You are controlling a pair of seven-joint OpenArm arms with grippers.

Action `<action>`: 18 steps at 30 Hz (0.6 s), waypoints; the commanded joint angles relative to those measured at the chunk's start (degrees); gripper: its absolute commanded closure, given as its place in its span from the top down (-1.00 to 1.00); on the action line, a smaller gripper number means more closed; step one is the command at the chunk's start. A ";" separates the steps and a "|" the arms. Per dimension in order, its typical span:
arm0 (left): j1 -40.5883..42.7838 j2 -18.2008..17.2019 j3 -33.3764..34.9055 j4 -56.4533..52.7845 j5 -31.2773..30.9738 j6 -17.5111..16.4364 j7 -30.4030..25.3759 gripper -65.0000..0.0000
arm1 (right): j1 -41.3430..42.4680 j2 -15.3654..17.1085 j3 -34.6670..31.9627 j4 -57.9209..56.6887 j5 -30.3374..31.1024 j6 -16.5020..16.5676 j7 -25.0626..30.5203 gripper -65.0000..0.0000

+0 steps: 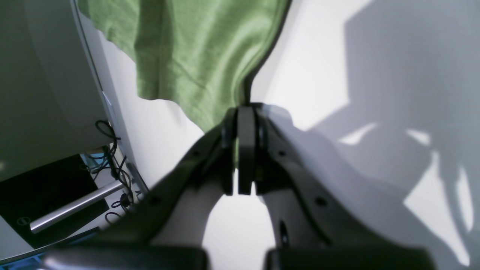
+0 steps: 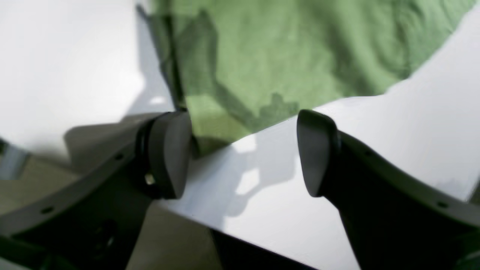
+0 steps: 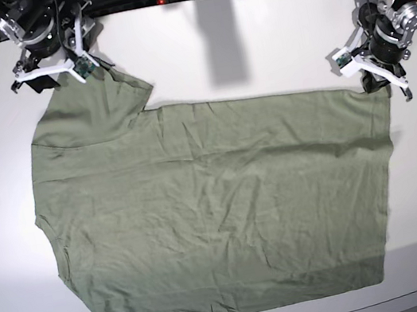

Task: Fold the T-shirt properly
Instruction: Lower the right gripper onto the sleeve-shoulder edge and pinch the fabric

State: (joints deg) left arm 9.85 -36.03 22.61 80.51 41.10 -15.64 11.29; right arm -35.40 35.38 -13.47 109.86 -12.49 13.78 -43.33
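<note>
T-shirt point(image 3: 218, 211) lay spread flat and lightly wrinkled across the white table point(image 3: 253, 43), its hem toward the left arm's side and a sleeve toward the right arm's. At the shirt's far hem corner the left gripper point(image 1: 245, 150) had its jaws pinched tight on the fabric edge, while at the far sleeve the right gripper point(image 2: 242, 150) stood with jaws wide apart and empty, just short of the sleeve's edge. Judging by this, the grasping step was half done, and the next move called for the right jaws to close on the sleeve before any lift and fold.

Left gripper point(image 1: 245, 150) jaws pressed together; right gripper point(image 2: 242, 153) jaws spread wide, arms well apart.
</note>
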 commanded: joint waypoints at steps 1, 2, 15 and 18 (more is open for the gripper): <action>0.59 -0.17 0.35 -0.15 -0.61 -1.27 -0.28 -1.00 | -0.35 0.66 0.33 -0.02 -1.75 -0.02 -2.10 0.35; 0.59 -0.17 0.35 -0.15 -0.61 -1.27 -0.28 -1.00 | -0.35 0.68 0.33 0.00 -3.50 -0.04 -2.82 0.35; 0.59 -0.17 0.35 -0.15 -0.61 -1.27 -0.48 -1.00 | -0.33 2.73 0.33 -0.02 -8.33 1.90 0.66 -0.28; 0.59 -0.20 0.35 -0.15 -0.59 -1.27 -0.46 -1.00 | -0.33 4.37 0.33 -0.02 -8.39 1.90 1.70 -0.28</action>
State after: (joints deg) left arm 9.85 -36.03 22.59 80.49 41.10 -15.64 11.09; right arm -35.57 38.94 -13.50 109.23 -20.62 15.79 -41.82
